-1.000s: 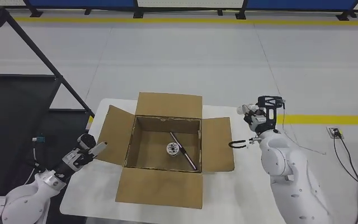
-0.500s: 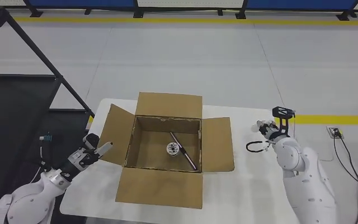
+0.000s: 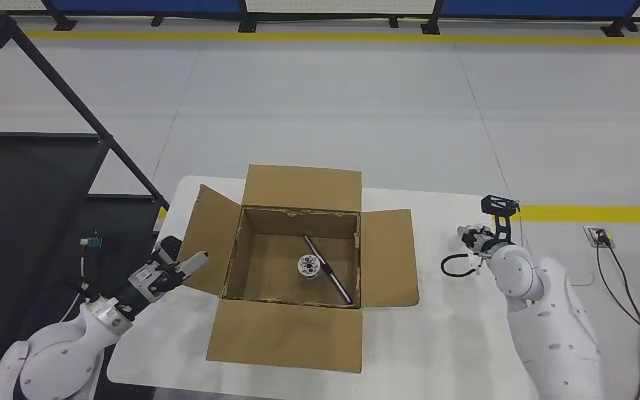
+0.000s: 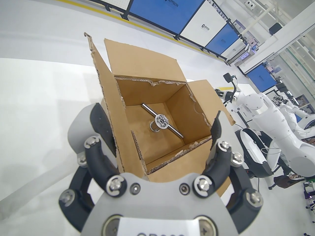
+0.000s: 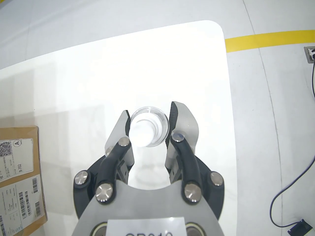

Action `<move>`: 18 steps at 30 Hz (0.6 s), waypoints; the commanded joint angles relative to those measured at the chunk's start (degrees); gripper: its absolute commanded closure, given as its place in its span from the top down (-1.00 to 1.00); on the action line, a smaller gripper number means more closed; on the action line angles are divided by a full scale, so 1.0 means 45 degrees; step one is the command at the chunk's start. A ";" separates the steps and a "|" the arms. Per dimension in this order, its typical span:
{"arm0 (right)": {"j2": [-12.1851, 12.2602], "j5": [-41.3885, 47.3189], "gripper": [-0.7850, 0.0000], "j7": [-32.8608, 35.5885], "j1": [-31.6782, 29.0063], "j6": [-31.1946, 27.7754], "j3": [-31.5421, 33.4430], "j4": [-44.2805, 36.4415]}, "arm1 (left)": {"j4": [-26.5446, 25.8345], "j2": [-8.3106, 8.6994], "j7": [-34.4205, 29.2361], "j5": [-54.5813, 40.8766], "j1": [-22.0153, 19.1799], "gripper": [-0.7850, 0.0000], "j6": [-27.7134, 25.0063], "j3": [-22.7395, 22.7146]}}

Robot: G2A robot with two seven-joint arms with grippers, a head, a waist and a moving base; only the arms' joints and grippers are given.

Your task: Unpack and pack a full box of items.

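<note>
Cardboard box (image 3: 285,338) stands at the centre of the top view on the white table (image 3: 440,335), with all four flaps folded outward.

Box contents:
- A thin metal rod (image 3: 330,270) lies diagonally on the box floor.
- A small round metal part (image 3: 308,264) sits at the rod's left side, near its middle.
- In the left wrist view the round metal part lies across the middle of the rod, in the frame's centre. The rest of the visible floor is bare cardboard.

Right gripper (image 3: 478,240) is at the right of the top view, over the table's right portion and well apart from the box. In the right wrist view its fingers (image 5: 174,119) are partly open around a clear round container (image 5: 149,130) with a white centre, seen from above at mid-frame. Whether the container rests on the table cannot be told. One box flap carrying printed labels (image 5: 17,163) occupies the lower left corner of that frame.

Left gripper (image 3: 190,262) is at the left of the top view, just beside the box's left flap. Its fingers (image 4: 99,120) are spread wide and grip nothing. In the left wrist view the edge of the left flap runs close to one finger.
</note>
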 commanded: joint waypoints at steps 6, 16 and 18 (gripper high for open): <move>0.0026 0.0114 1.00 0.0147 0.0154 0.0097 -0.0145 0.0108 | 0.0104 0.0054 0.0017 -0.0170 0.0032 1.00 -0.0057 -0.0110; 0.0117 0.0215 1.00 -0.1512 -0.0877 0.0014 0.0069 -0.3297 | 0.0168 0.0120 0.0147 -0.0364 0.0186 1.00 -0.0181 -0.0261; 0.0102 0.0135 1.00 -0.1828 -0.1255 -0.0216 -0.0185 -0.4447 | 0.0165 0.0130 0.0202 -0.0391 0.0266 1.00 -0.0223 -0.0303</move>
